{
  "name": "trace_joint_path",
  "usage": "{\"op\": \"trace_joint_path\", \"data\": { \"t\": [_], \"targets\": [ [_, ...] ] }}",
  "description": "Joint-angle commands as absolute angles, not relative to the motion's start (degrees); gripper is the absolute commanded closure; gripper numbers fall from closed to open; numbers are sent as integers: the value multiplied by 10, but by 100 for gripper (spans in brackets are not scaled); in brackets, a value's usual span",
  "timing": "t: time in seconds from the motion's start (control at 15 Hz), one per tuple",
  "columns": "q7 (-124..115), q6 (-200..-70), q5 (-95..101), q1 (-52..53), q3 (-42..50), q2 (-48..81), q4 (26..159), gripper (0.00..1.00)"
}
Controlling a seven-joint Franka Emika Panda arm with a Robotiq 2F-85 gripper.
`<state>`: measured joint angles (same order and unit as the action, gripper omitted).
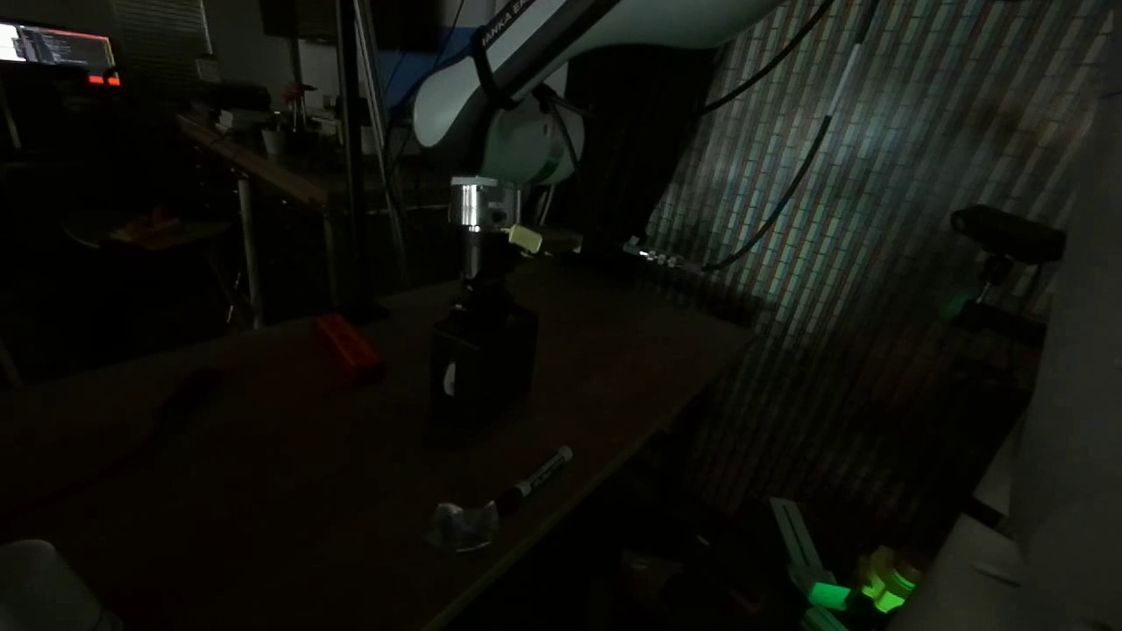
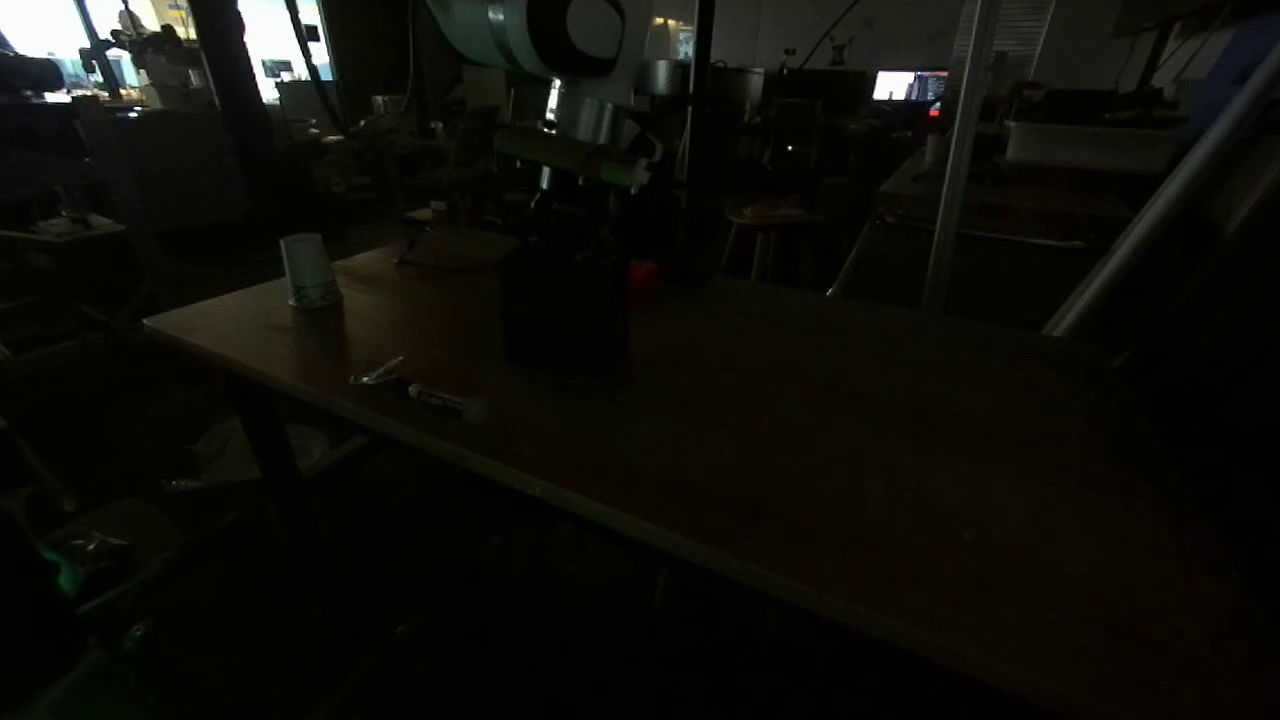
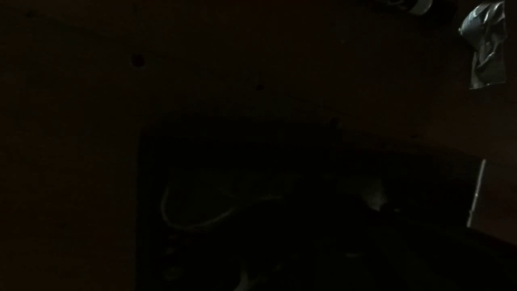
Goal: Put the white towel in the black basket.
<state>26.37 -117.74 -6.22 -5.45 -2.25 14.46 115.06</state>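
The scene is very dark. The black basket (image 1: 486, 364) stands upright on the table and also shows in an exterior view (image 2: 565, 315); it has a white mark on one side. My gripper (image 1: 485, 300) points down at the basket's opening, and its fingertips merge with the dark basket. In the wrist view the basket's dark wall (image 3: 148, 182) frames a faint pale cloth, likely the white towel (image 3: 210, 202), inside it. The towel is hidden in both exterior views. The fingers are too dark to tell whether they are open or touch the towel.
A marker (image 1: 543, 471) and a crumpled clear wrapper (image 1: 465, 526) lie near the table edge; the wrapper also shows in the wrist view (image 3: 486, 44). A red object (image 1: 346, 344) lies beside the basket. An upside-down paper cup (image 2: 310, 270) stands near a table corner.
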Motion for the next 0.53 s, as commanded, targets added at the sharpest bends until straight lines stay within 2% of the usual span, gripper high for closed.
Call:
{"op": "trace_joint_path", "data": {
  "t": [0.0, 0.47],
  "targets": [
    [268, -1199, -61, -58, -10, 59, 1210, 100],
    [258, -1207, -62, -52, 21, -56, 1260, 100]
  ]
}}
